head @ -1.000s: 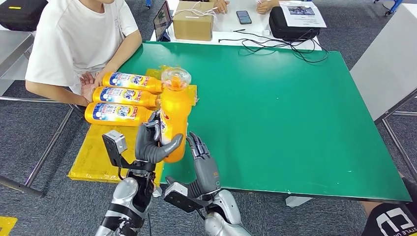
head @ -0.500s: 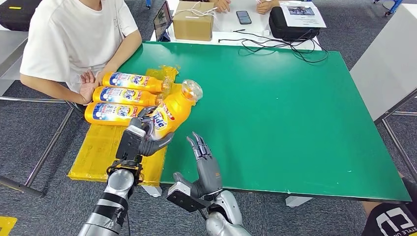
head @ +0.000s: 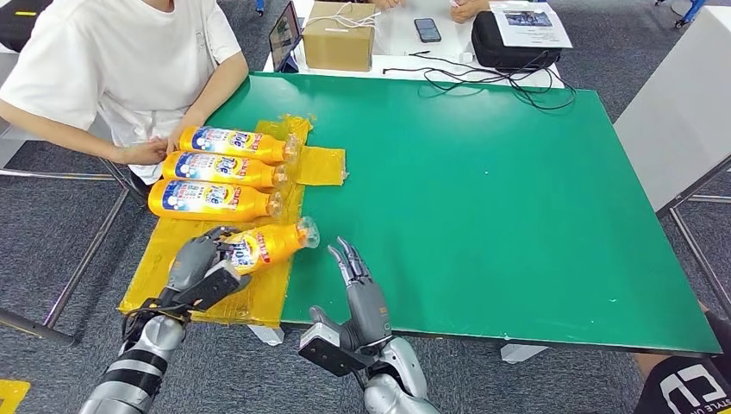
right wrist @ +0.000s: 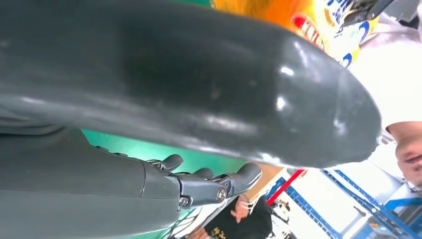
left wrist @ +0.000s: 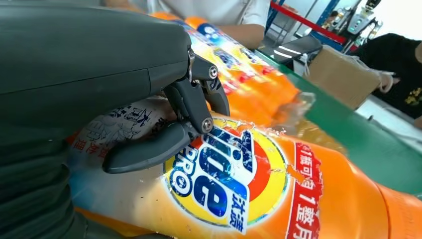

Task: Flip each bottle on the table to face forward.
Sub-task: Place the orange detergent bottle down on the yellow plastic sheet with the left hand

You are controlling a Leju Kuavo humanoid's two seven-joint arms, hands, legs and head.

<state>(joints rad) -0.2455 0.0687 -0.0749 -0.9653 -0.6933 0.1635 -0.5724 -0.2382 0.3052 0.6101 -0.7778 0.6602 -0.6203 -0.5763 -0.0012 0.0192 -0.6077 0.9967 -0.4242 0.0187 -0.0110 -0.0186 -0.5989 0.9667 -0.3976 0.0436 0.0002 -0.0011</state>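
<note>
- Three orange bottles (head: pixel 226 171) lie side by side in a row at about 11 o'clock on the green table (head: pixel 483 190). They leave no gap between them for a hand to slip through.
- A person's hand (head: pixel 148 153) rests just beside that row, at its 9 o'clock end, so that side is blocked.
- The left hand (head: pixel 196 266) grips a fourth bottle (head: pixel 269 242) lying at 6 o'clock of the row, with a thin gap in between.
- The right hand (head: pixel 360 289) has its fingers spread over the near table edge, holding nothing.
- From 12 to 3 o'clock the green top is bare and wide.
- A box (head: pixel 338 36) and cables (head: pixel 483 76) sit far off at 12 o'clock.
</note>
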